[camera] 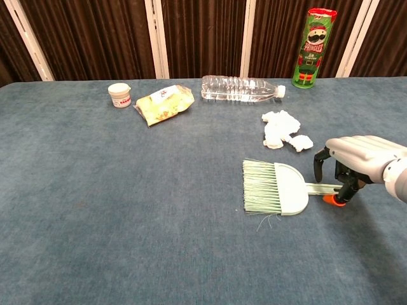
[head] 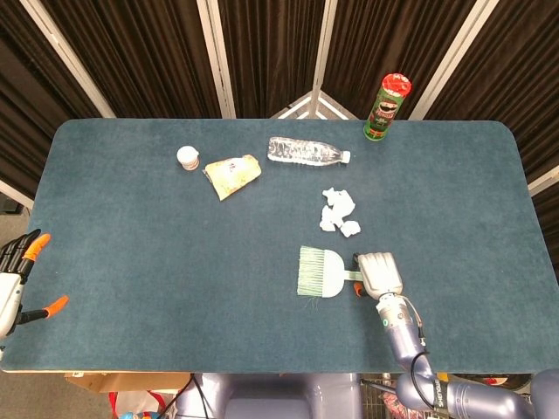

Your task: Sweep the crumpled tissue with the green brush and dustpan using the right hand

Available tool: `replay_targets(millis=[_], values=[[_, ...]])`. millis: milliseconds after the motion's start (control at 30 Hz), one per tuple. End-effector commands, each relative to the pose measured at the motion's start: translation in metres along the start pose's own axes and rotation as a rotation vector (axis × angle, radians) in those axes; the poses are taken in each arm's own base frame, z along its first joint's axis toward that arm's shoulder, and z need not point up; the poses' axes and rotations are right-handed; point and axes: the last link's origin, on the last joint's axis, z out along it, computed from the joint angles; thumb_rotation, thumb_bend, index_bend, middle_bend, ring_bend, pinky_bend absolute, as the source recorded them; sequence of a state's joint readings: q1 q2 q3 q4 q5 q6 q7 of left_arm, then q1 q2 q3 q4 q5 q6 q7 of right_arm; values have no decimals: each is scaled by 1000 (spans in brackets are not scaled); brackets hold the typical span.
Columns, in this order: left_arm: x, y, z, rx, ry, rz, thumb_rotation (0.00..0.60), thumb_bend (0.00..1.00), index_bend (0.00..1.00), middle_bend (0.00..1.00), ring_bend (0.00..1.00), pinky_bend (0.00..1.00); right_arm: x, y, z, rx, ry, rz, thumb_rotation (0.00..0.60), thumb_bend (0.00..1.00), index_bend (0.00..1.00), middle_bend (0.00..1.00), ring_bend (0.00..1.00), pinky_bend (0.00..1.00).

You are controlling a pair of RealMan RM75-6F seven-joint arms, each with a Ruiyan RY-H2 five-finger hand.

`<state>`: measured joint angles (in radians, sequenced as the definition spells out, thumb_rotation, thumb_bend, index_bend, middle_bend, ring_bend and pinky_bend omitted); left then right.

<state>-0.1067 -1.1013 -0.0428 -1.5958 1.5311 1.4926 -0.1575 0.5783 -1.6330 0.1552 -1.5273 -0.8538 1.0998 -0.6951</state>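
Over the green brush (camera: 275, 194) handle's end, right hand (camera: 359, 160) arched, grasp unclear; left hand (head: 17, 278) cropped at frame edge, grasp unreadable.

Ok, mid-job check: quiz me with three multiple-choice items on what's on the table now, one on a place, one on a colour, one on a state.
1. Where does the crumpled tissue lie?
A. between the water bottle and the brush
B. inside the dustpan
C. beside the white jar

2. What colour is the chips can?
A. blue
B. green with a red top
C. yellow

3. How is the brush now?
A. lifted off the table
B. standing on its bristles
C. lying flat, right hand at its handle end

Answers: 1 A, the chest view shows it between the two. 2 B, both views show this. 3 C, its head rests on the table, fingers curled over the handle.
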Motion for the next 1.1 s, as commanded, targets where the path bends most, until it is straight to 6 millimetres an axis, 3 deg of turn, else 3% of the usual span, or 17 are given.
replay_targets(millis=[33,267,367,533,700,867,1100], values=[[0,0,0,0,-1,-1,600,0,0,0,0,17,-1,0,1,-3,-1,-2,600,290,480,1000,1000,882],[0,0,0,0,-2,-1,600,0,0,0,0,17,-3,6,4,-25,-10,-10,600,291,481,1000,1000,882],[0,0,0,0,-2,-1,600,0,0,0,0,17,-6,10,3,-36,-25,-15,600,308,547,1000,1000,882],[0,1,0,-2,-4,-2,600,0,0,0,0,17,-8,13,2,-45,-39,-20,600,463,729,1000,1000,882],[-1,1,1,-3,-5,-1,600,0,0,0,0,17,-3,12,2,-37,-26,-1,600,552,757,1000,1000,882],[-1,1,1,-2,-7,-2,600,0,0,0,0,17,13,10,2,-12,20,2,600,558,757,1000,1000,882],[-1,1,2,0,-9,-6,600,0,0,0,0,17,55,8,7,15,102,-62,600,559,758,1000,1000,883]])
